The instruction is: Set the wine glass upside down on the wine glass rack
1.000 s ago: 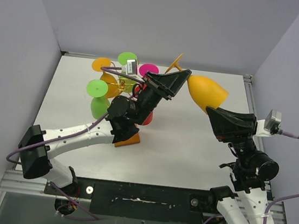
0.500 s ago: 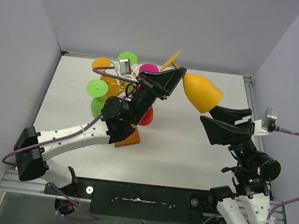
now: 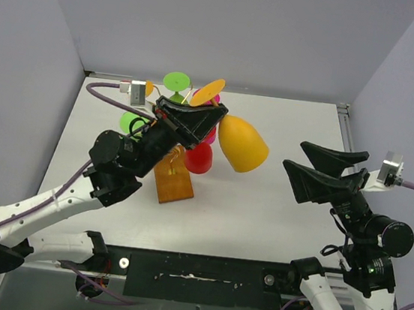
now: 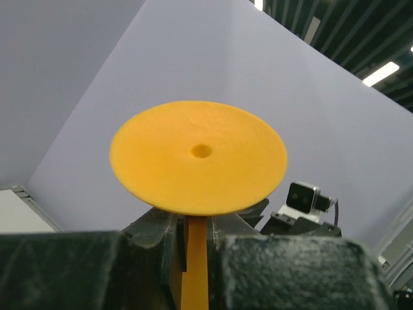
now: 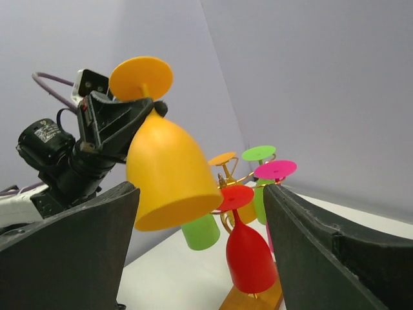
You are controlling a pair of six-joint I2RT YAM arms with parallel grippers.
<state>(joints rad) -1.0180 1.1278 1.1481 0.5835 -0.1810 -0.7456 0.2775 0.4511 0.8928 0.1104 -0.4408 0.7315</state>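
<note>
The left fingers (image 3: pixel 200 120) are pressed on the thin stem of the orange wine glass (image 3: pixel 242 144) and pinch it just under the round foot. In the left wrist view the stem stands between the two fingers. The right fingers (image 3: pixel 313 179) are spread wide and hold nothing; they are to the right of the glass, apart from it.

The white table (image 3: pixel 282 217) carries the rack (image 3: pixel 173 186), a gold wire stand on a brown wooden base, at the back left. The orange glass is held in the air close to the right side of the rack. It is tilted, with the foot up and the mouth of the bowl pointing down and to the right.

On the rack a red glass (image 3: pixel 199 158), a green glass (image 5: pixel 200 232) and a pink glass (image 5: pixel 275 169) hang upside down.
</note>
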